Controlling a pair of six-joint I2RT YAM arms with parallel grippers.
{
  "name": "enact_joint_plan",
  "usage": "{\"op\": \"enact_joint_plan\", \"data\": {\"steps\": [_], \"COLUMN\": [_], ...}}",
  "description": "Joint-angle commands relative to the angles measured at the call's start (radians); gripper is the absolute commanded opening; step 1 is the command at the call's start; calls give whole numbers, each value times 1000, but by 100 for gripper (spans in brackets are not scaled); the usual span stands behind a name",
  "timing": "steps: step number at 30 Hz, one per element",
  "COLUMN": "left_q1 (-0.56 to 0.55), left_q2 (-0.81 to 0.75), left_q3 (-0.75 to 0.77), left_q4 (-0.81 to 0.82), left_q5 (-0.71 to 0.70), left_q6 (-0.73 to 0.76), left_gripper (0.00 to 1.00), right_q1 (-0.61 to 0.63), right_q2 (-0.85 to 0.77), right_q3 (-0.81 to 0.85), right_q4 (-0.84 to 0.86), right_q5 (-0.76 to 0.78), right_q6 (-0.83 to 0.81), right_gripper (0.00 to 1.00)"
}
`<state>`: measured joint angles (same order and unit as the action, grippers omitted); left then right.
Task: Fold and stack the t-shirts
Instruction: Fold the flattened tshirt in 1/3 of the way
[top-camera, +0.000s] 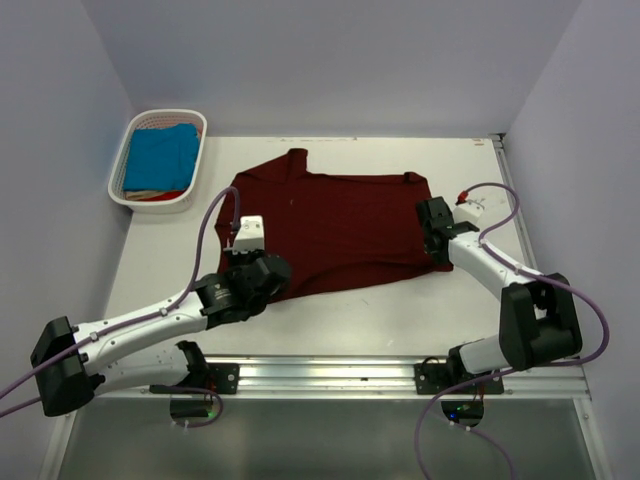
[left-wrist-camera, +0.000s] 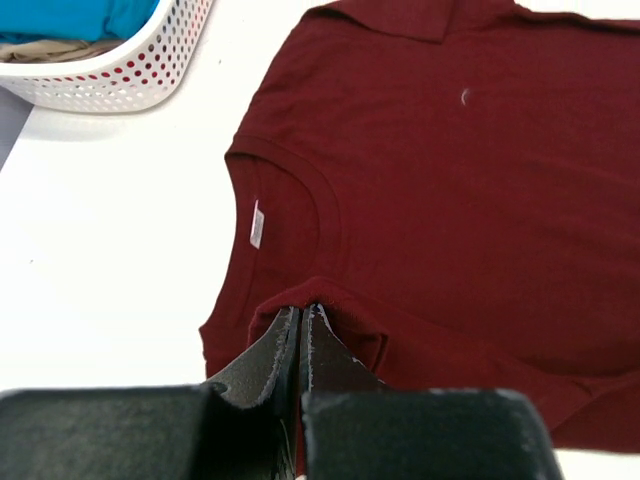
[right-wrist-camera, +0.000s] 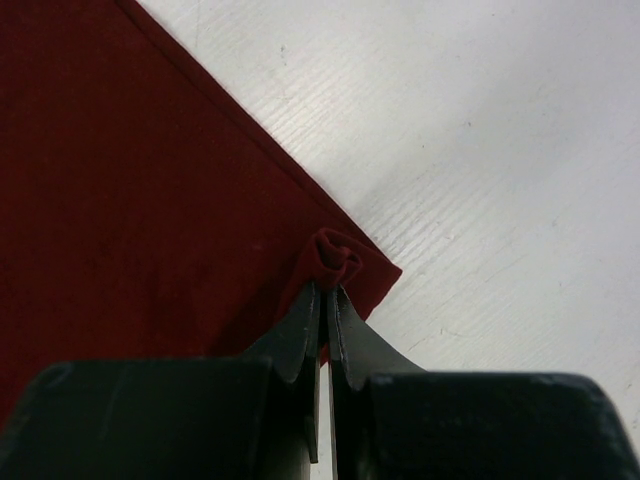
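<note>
Two t-shirts, top view: maroon t-shirt (top-camera: 340, 230) spread flat on the white table (top-camera: 400, 310), neck leftward; turquoise t-shirt (top-camera: 165, 160) lies in the white basket (top-camera: 150, 203) at far left. Left wrist view: left gripper (left-wrist-camera: 302, 312) closed, pinching a raised fold of maroon cloth beside the neckline. Right wrist view: right gripper (right-wrist-camera: 325, 290) closed, pinching the bunched hem corner at the cloth's edge.

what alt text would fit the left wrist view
The left gripper is shut on a pinched fold of the maroon t-shirt near its collar, the shirt spread flat on the white table. A white basket holding a turquoise shirt sits at upper left.
</note>
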<state>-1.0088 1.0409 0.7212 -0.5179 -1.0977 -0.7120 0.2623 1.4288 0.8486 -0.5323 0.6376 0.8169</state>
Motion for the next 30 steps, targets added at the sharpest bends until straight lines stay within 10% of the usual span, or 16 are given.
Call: {"op": "enact_joint_plan", "data": {"steps": [1,30], "left_q1": [47,268], "left_q2": [2,160], "left_q3": [-16,81], "left_q4": [183,561], "left_q5": [-7,157], "left_q6": [135,445], "left_gripper": [0,0], "right_q1": [-5,-5], "right_q2": [4,-16], "right_q3": [35,24], "right_q4": [29,34], "right_q5": [42,68], "right_q6": [-7,-12], "right_gripper": [0,0]}}
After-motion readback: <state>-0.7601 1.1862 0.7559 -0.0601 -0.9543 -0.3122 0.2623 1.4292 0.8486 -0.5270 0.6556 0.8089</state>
